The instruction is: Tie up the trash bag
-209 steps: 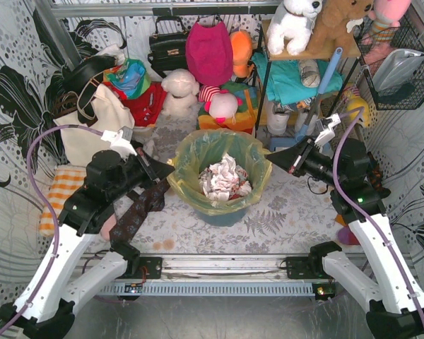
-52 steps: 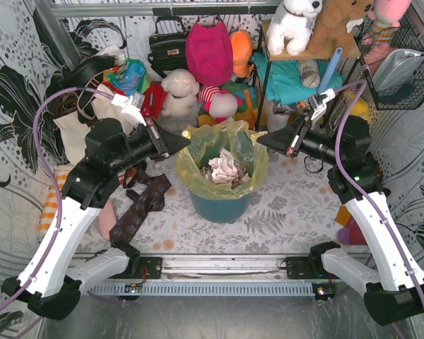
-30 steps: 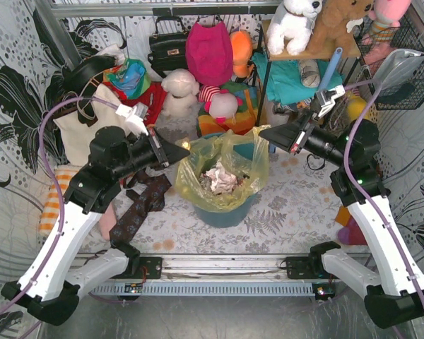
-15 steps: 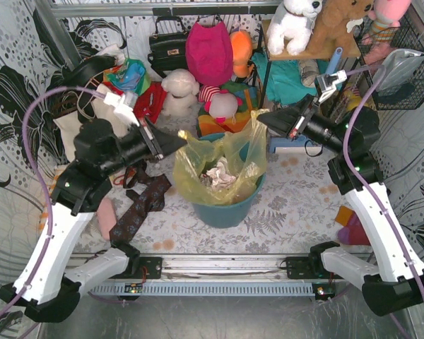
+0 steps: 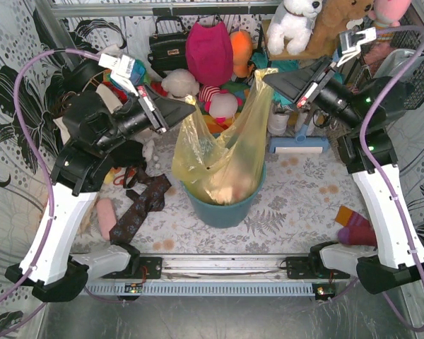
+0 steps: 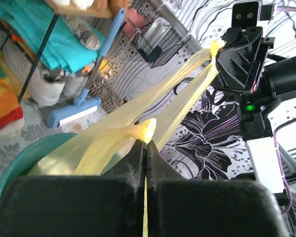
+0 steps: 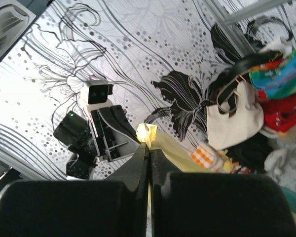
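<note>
While trash bag (image 5: pixel 226 152) sits in teal bin (image 5: pixel 222 212) | fern-print tabletop (image 5: pixel 290 205) | floral walls (image 5: pixel 1 123)

Yellow trash bag (image 5: pixel 225 152), stretched upward

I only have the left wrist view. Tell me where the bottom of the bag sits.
Observer: In the top view, the trash bag hangs with its bottom inside the teal bin.
Operator: Check the right grip.
Observer: In the right wrist view, the right gripper has its jaws shut on a corner of the bag, and a yellow tip pokes out past them.
Operator: Report the contents.
Observer: In the top view, a pale lump shows through the bag low down.
</note>
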You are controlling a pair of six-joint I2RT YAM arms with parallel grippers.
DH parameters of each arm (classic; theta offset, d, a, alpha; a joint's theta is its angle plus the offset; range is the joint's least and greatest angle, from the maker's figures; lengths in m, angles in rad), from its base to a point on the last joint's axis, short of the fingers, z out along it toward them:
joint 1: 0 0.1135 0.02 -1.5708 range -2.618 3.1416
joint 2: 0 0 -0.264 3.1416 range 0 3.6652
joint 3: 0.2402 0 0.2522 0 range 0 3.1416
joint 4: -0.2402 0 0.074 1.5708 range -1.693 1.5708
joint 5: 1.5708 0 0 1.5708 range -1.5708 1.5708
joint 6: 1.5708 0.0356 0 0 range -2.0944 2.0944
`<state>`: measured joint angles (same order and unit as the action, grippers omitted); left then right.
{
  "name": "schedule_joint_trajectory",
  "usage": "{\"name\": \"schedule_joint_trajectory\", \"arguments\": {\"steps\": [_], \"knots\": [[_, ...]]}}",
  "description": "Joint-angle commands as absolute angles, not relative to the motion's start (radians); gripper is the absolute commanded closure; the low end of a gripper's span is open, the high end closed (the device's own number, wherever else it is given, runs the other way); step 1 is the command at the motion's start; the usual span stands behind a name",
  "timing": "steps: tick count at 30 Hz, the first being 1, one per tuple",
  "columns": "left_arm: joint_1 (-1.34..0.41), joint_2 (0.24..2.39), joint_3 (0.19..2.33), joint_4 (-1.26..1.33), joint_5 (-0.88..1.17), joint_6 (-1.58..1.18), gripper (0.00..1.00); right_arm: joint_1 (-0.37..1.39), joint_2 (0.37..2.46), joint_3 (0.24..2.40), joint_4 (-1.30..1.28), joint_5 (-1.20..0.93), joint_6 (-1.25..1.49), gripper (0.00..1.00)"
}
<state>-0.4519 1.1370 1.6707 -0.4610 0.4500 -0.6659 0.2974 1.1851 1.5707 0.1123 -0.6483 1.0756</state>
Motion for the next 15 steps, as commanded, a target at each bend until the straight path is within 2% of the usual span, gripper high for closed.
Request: {"name": "schedule_joint_trajectory", "arguments": {"steps": [1, 6, 12, 15], "knots": [[-0.455, 1.107, 1.715, -0.269, 0.502, -0.639, 1.00, 0.295, 1.202, 1.684, 0.150, -0.629, 1.045, 1.00], [-0.455, 1.056, 1.666, -0.143, 0.434, -0.644, 1.00, 0.295, 1.204, 1.682, 0.164, -0.627, 1.051, 1.00], [-0.455, 0.867, 1.458, -0.108, 0.038, -0.733, 1.00, 0.294, 1.087, 1.510, 0.098, -0.590, 1.003, 1.00], [-0.456, 0.767, 1.310, -0.017, -0.008, -0.755, 0.96, 0.294, 1.015, 1.408, 0.041, -0.545, 0.973, 1.00]]}}
